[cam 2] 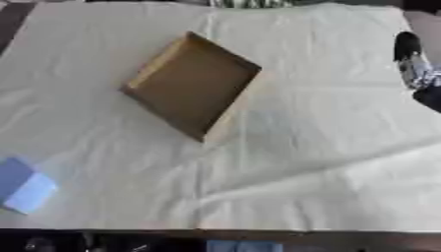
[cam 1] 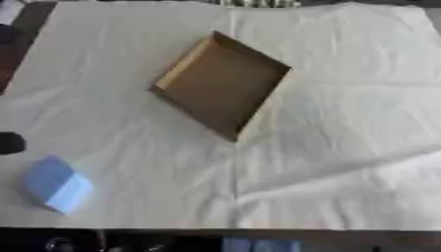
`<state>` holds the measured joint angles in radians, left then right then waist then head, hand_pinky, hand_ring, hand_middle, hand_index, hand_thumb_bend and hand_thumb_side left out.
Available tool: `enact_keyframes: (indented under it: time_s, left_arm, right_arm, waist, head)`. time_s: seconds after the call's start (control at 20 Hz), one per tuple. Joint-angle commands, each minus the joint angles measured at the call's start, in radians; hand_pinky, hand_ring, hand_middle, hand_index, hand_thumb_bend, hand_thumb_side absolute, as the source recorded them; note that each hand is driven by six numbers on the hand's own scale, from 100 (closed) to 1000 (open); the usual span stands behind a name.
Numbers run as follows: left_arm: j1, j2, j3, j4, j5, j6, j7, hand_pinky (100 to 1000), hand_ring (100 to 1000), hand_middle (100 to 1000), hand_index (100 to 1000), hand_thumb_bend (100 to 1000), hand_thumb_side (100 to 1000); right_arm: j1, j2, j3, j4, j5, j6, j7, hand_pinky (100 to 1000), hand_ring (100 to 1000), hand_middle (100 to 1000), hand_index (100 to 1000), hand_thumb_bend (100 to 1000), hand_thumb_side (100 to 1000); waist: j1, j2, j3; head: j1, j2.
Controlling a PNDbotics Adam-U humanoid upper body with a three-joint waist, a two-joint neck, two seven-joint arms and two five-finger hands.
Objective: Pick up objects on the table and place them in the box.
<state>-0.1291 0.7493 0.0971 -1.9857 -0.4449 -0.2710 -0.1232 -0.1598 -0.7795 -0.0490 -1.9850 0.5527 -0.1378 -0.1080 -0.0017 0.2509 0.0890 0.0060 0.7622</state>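
Note:
A shallow brown cardboard box (cam 1: 221, 82) lies open and turned like a diamond on the white cloth, a little above the middle. It holds nothing that I can see. A light blue block-like object (cam 1: 53, 184) rests near the front left corner of the cloth. A dark part of my left hand (cam 1: 10, 143) shows at the left edge, just above the blue object and apart from it. At the right edge of the right eye view, my black and silver right hand (cam 2: 412, 58) sits far from both box and blue object.
A wrinkled white cloth (cam 1: 344, 147) covers most of the table. The table's dark front edge (cam 1: 215, 238) runs along the bottom. Bare brown table top shows at the upper left corner (cam 1: 17, 34).

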Motion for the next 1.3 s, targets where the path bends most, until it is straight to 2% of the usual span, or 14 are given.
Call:
enact_keyframes:
  time_s: [0.05,0.35,0.5,0.65,1.2,1.3]
  left_arm:
    - [0.002,0.067,-0.013,-0.014,-0.021,-0.01,-0.03,827,823,804,923,930,914]
    - [0.032,0.17,-0.071,-0.014,-0.096,-0.037,-0.116,849,840,812,919,944,837]
    - [0.049,0.215,-0.091,-0.014,-0.102,-0.06,-0.162,855,846,819,916,1000,804]
    - [0.059,0.253,-0.106,-0.014,-0.098,-0.081,-0.211,858,847,817,907,1000,788]
    - [0.055,0.277,-0.099,-0.014,-0.041,-0.124,-0.385,853,842,806,904,1000,631]
    - [0.053,0.275,-0.099,-0.014,-0.024,-0.127,-0.407,852,840,806,908,907,513]
  right_arm:
    - [-0.01,-0.02,-0.013,-0.015,0.009,0.003,-0.004,817,862,904,860,104,1000]
    - [-0.006,-0.026,-0.012,-0.015,0.012,0.004,-0.005,817,862,904,861,100,1000]
    - [-0.003,-0.03,-0.012,-0.015,0.013,0.005,-0.006,817,862,904,861,100,1000]
    - [-0.001,-0.033,-0.012,-0.015,0.013,0.006,-0.006,817,862,904,862,100,1000]
    - [0.001,-0.036,-0.009,-0.015,0.014,0.011,-0.004,817,861,905,862,100,1000]
    - [-0.001,-0.035,-0.008,-0.015,0.013,0.011,-0.004,816,861,905,862,100,1000]
  waist:
    - [0.0,-0.014,0.001]
    - [-0.001,-0.019,0.006]
    - [0.001,-0.023,0.011]
    - [0.003,-0.027,0.017]
    - [0.002,-0.034,0.029]
    - [0.001,-0.035,0.03]
  head:
    - [0.005,0.006]
    - [-0.009,0.008]
    - [-0.02,0.008]
    - [-0.029,0.008]
    - [-0.045,0.008]
    - [-0.041,0.008]
